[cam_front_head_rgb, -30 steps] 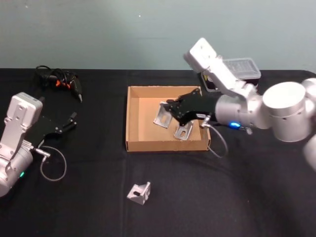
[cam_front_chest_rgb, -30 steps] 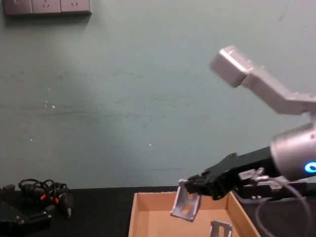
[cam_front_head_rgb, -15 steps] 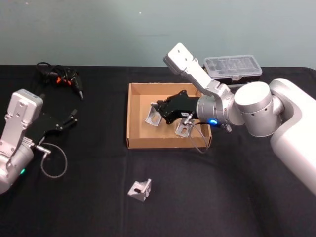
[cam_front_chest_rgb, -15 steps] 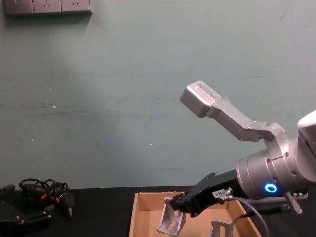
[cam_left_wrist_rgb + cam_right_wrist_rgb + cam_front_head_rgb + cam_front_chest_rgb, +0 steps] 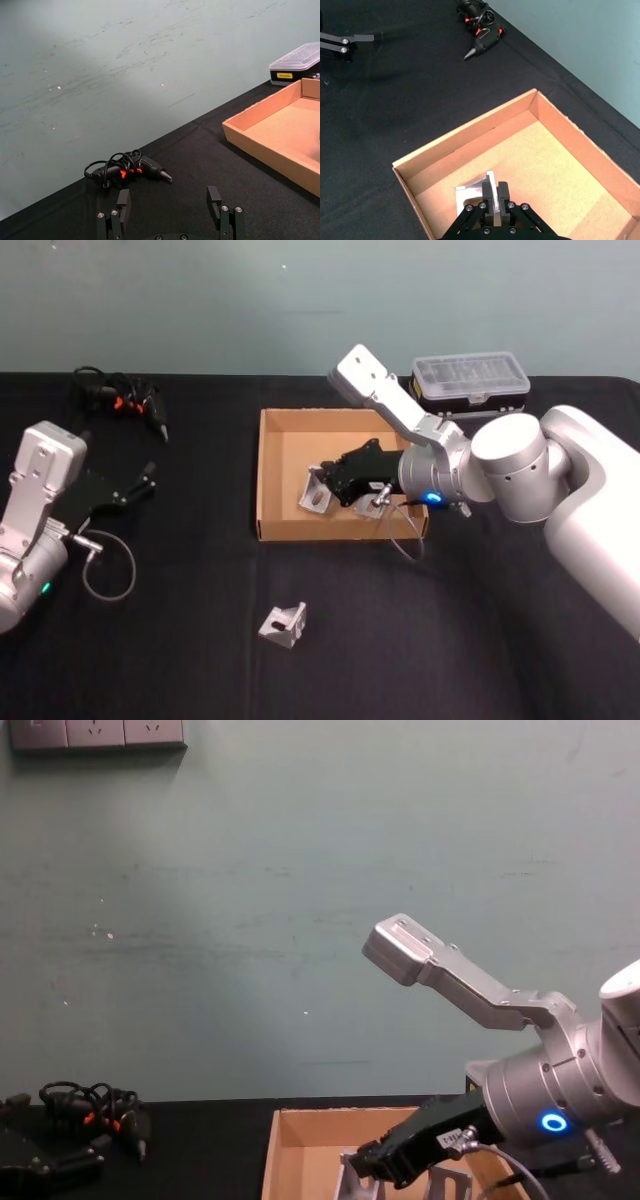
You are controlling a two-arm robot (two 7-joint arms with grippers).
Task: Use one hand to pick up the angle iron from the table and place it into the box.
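The right gripper (image 5: 328, 483) reaches into the box (image 5: 262, 480), jaws closed on an angle iron (image 5: 314, 494) near its left wall. A second angle iron (image 5: 283, 626) lies on the table (image 5: 450, 640) before the box. The left gripper (image 5: 148, 478) rests at the far left, jaws apart and empty.

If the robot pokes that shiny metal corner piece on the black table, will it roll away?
Probably not: the loose angle iron has flat faces, so it should slide or tip on the table. It's likely stiff: the right hand pinches a second angle iron without bending it.
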